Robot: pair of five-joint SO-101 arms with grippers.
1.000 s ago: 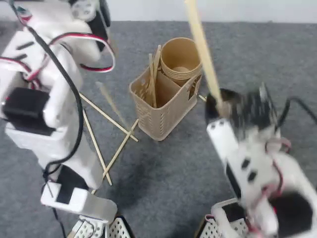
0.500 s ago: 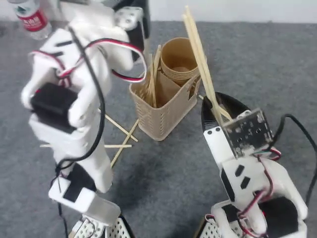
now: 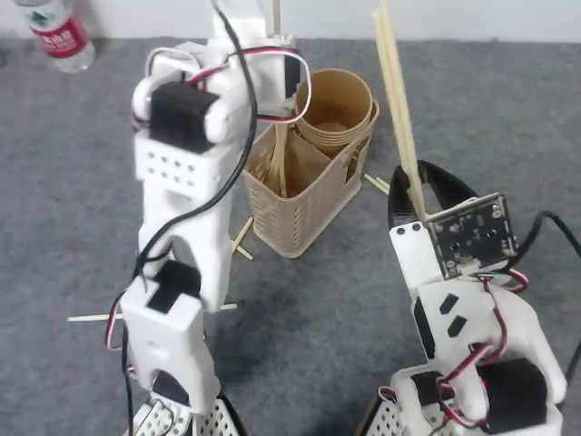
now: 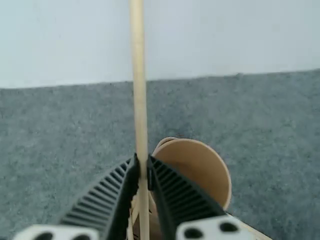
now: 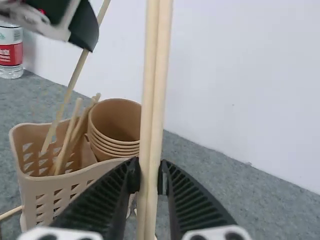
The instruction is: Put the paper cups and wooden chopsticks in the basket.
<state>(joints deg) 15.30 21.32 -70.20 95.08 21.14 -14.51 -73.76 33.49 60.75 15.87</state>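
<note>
The left hand (image 4: 142, 172) is clenched on a single wooden chopstick (image 4: 137, 75), held upright over the basket (image 3: 300, 213), close to the stacked paper cups (image 3: 334, 109) sitting in one compartment. The right hand (image 5: 148, 177) grips a pair of chopsticks (image 5: 155, 60) pointing upward, just beside the basket. More bundled chopsticks (image 3: 280, 154) lean in the neighbouring compartment. A few loose chopsticks (image 3: 91, 317) lie on the grey bench (image 3: 318, 309), and a plastic bottle (image 3: 56, 32) stands at its far corner.

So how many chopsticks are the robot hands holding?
3. One chopstick in the left hand, over the basket; two chopsticks together in the right hand.
</note>
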